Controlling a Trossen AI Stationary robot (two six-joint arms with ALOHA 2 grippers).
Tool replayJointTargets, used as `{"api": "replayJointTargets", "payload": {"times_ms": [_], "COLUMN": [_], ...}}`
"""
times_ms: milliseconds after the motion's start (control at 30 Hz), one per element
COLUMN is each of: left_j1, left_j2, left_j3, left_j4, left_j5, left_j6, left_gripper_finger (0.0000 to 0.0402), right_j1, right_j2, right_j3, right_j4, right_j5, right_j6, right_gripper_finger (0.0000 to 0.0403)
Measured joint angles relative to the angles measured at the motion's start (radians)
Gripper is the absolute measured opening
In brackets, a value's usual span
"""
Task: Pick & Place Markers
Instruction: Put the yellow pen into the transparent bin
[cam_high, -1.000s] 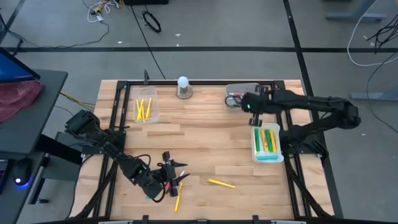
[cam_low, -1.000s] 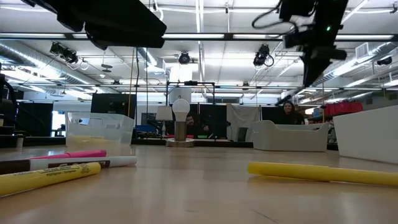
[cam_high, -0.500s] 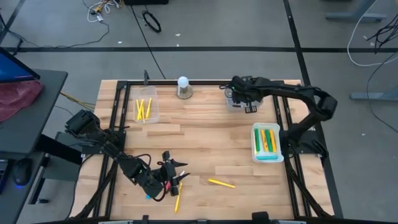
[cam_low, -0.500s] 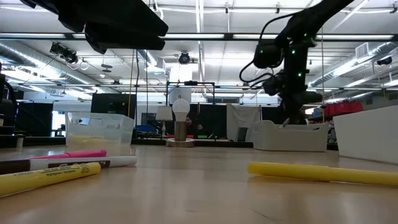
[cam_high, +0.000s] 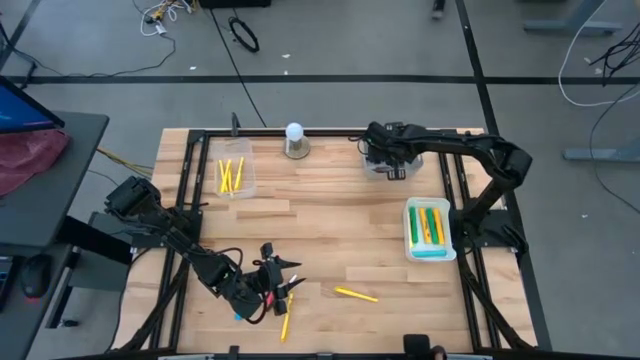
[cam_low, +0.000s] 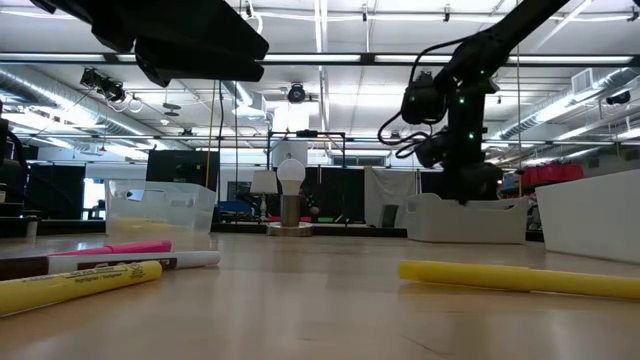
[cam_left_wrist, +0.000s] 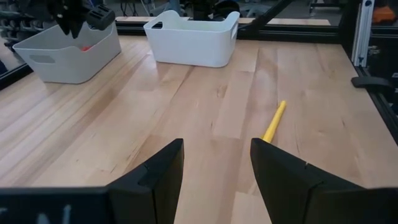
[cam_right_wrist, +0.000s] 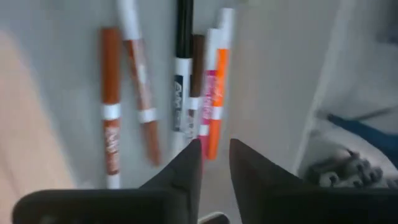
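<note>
My right gripper (cam_high: 386, 164) reaches down into the grey bin (cam_high: 400, 141) at the table's far right. In the right wrist view it (cam_right_wrist: 216, 152) is part open above an orange marker (cam_right_wrist: 219, 87) among brown, black and pink markers lying on the bin floor. My left gripper (cam_high: 276, 276) hovers open near the table's near-left, with yellow and other markers (cam_high: 286, 318) lying flat beneath and beside it. One more yellow marker (cam_high: 357, 294) lies flat to its right and shows in the left wrist view (cam_left_wrist: 273, 122). My right gripper holds nothing yet, its two fingertips apart above the orange marker. The fingers come from above, slanting down into the grey bin. The marker stretches away along the bin floor beside the pink one.
A white bin (cam_high: 409, 232) with yellow and green markers stands on the right side. A clear bin (cam_high: 238, 190) with yellow markers sits far-left. A white knob on a grey base (cam_high: 295, 140) stands at the far edge. Bare wood lies mid-table.
My right gripper has swung from beside the white bin's far end toward the table's far edge, over the grey bin, then dropped down into it. The left arm has kept still.
</note>
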Motion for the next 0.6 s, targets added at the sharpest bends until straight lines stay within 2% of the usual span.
{"api": "replayJointTargets", "payload": {"times_ms": [133,233,300,467,600], "left_j1": [0.000,0.000,0.000,0.007,0.007], "left_j2": [0.000,0.000,0.000,0.000,0.000], "left_j3": [0.000,0.000,0.000,0.000,0.000], "left_j4": [-0.008,-0.012,-0.018,-0.020,-0.020], "left_j5": [0.000,0.000,0.000,0.000,0.000], "left_j6": [0.000,0.000,0.000,0.000,-0.002], "left_gripper_finger": [0.0193,0.0193,0.0193,0.0193,0.0193], "right_j1": [0.010,0.037,0.064,0.188,0.373], "right_j2": [-0.007,-0.020,-0.041,-0.126,-0.215], "right_j3": [0.000,0.000,0.000,0.000,0.000], "right_j4": [0.013,0.006,-0.027,-0.122,-0.138], "right_j5": [0.080,0.199,0.231,0.207,0.137], "right_j6": [0.056,0.169,0.249,0.435,0.549], "right_gripper_finger": [0.0106,0.0116,0.0118,0.0108,0.0090]}}
